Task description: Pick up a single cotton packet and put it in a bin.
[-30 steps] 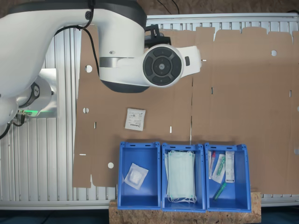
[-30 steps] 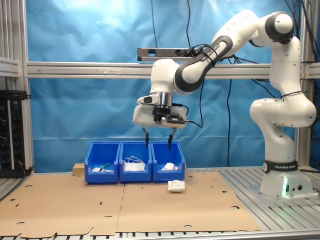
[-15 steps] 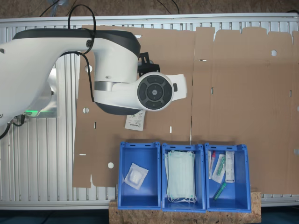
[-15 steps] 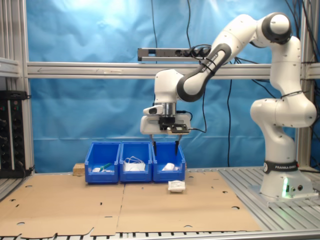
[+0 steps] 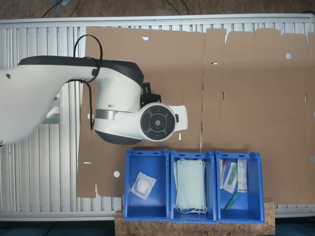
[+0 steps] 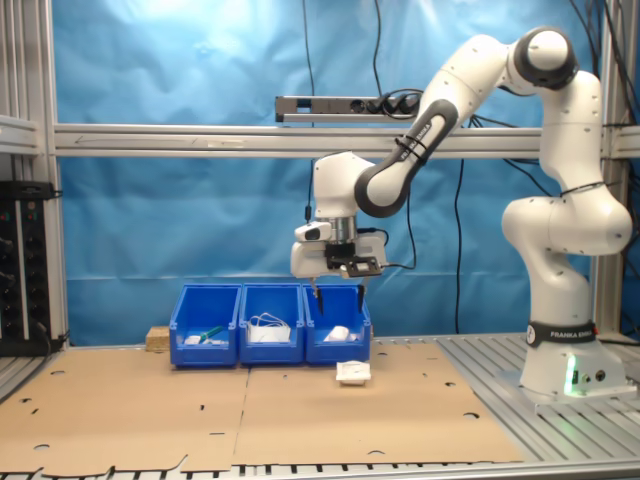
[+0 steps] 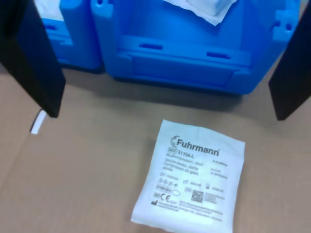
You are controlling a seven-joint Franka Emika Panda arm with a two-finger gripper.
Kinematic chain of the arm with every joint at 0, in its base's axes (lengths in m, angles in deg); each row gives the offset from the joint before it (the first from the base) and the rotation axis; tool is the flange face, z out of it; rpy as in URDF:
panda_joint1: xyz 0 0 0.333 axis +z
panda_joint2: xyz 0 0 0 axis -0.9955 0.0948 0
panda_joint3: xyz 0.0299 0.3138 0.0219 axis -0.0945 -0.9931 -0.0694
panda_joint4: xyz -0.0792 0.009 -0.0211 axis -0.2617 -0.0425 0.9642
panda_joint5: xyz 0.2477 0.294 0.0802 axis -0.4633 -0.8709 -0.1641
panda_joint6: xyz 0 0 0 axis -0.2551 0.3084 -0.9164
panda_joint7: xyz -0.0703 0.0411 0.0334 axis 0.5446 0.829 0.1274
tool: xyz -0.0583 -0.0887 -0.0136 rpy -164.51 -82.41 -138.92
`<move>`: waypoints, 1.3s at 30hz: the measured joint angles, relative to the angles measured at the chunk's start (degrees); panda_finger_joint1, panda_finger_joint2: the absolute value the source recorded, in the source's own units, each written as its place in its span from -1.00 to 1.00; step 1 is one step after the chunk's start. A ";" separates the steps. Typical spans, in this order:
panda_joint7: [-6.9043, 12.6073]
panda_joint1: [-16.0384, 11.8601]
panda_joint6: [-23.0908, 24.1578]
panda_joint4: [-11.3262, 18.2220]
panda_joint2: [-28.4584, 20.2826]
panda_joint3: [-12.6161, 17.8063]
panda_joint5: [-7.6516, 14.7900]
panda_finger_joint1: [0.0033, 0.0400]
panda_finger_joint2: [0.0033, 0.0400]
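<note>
Hovering pincer [image 6: 339,293] spread wide, empty, fingers [image 7: 36,58] straddling the cotton packet [image 7: 190,178] for a top grasp. Packet lies flat on the cardboard-covered table [image 6: 300,415], just in front of the bin [image 7: 194,53] holding a clear-fronted pad packet [image 5: 142,185]. Versus 1 s ago: arm moved over the packet and lower.
</note>
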 joint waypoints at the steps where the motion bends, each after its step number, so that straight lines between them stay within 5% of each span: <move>1: 0.00 -0.15 0.06 0.26 0.11 0.25 0.25 1.00 1.00; 18: 0.00 -1.20 4.19 4.07 6.61 2.21 2.40 1.00 1.00; 39: 0.00 -1.20 6.71 2.28 13.18 1.89 2.70 1.00 1.00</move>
